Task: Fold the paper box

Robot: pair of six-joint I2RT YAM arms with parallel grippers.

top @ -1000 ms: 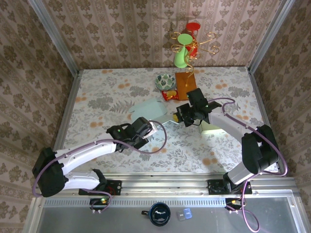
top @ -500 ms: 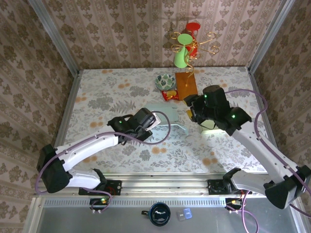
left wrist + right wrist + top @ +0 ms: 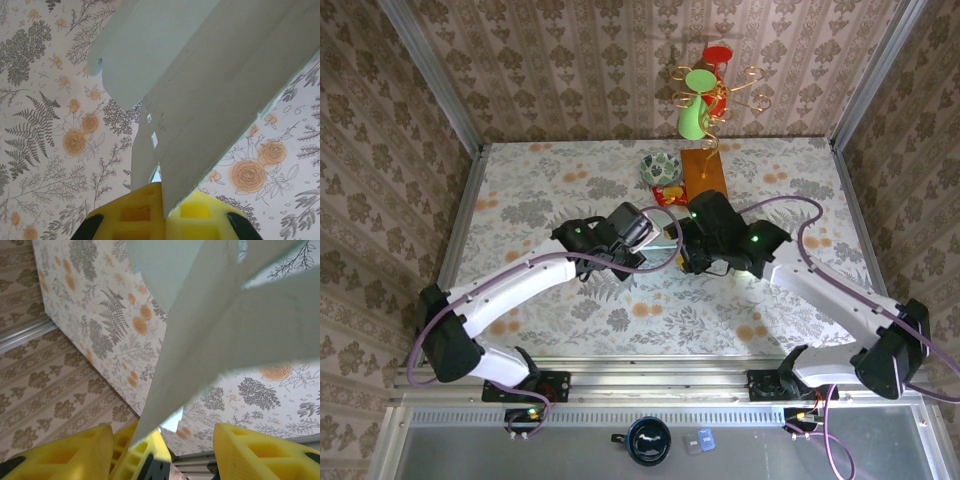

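Observation:
The paper box (image 3: 664, 243) is a pale blue-white cardboard blank held above the middle of the table, mostly hidden between the two wrists. My left gripper (image 3: 638, 238) is shut on it. In the left wrist view the yellow fingers (image 3: 135, 215) pinch one edge of a panel (image 3: 200, 90), and the flaps spread away upward. My right gripper (image 3: 688, 250) stands open at the box's right side. In the right wrist view its gripper (image 3: 160, 440) straddles a box panel (image 3: 240, 325), with the pads apart from the cardboard. The left gripper's yellow fingers (image 3: 145, 450) show between them.
At the back stand a gold wire stand with a green cup (image 3: 695, 112) and a red cup (image 3: 717, 55). In front of it are a patterned bowl (image 3: 660, 167), a brown board (image 3: 703, 172) and a red packet (image 3: 667, 195). Metal rails (image 3: 460, 230) border the table.
The right gripper has let go of the box's edge and opened, swung off to the right, then come back over the box. The left gripper has carried the box up and to the right.

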